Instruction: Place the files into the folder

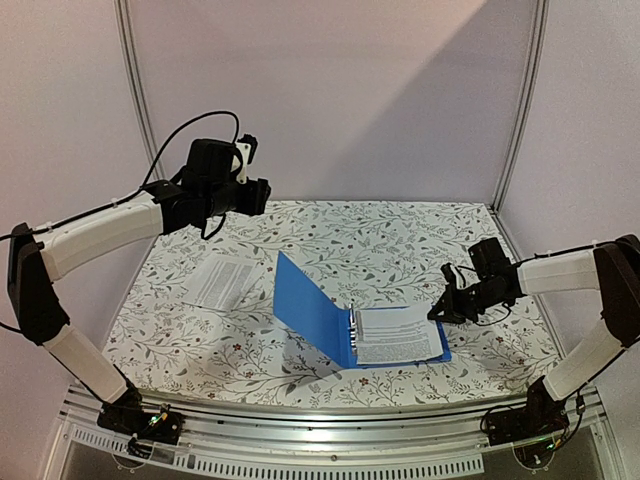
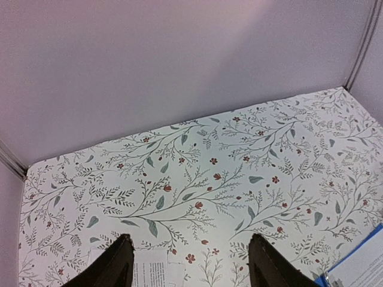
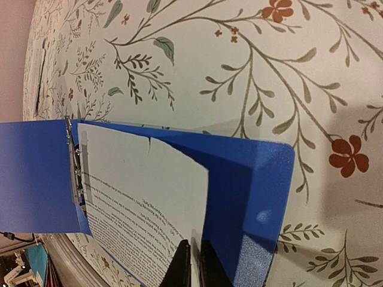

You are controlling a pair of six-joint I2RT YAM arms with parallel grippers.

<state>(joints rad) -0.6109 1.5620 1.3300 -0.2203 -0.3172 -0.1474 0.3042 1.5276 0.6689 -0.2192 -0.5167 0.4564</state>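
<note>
From above, one stiff, bright blue folder (image 1: pixel 310 305) lay open on the matte, leaf-and-flower printed tablecloth (image 1: pixel 400 240). Its left cover stood tilted up and its right cover lay flat under the filed sheets (image 1: pixel 400 335), white rectangles lined with black print; how many were stacked there could not be told. One loose file (image 1: pixel 225 280), of the same thin white printed kind, lay flat on the cloth to the left of the folder and apart from it. Of the two white-and-black arms, the left gripper (image 1: pixel 262 195) hung high above the cloth, and the right gripper (image 1: pixel 438 308) sat low at the right edge of the filed sheets. In the left wrist view, the left gripper (image 2: pixel 191 266) showed two dark fingers (image 2: pixel 116 266) spread wide with nothing between them; below them lay a corner of the loose file (image 2: pixel 152 274), and at the lower right a blue corner of the folder (image 2: pixel 353 254). In the right wrist view, the folder (image 3: pixel 251 179) showed a finely grained cover with a rounded corner. Metal rings (image 3: pixel 75 173) ran along its spine, and the top filed sheet was bent up near the gripper. The right gripper (image 3: pixel 195 263) had its fingers drawn almost together at the sheets' edge; whether they pinched paper could not be told.
</note>
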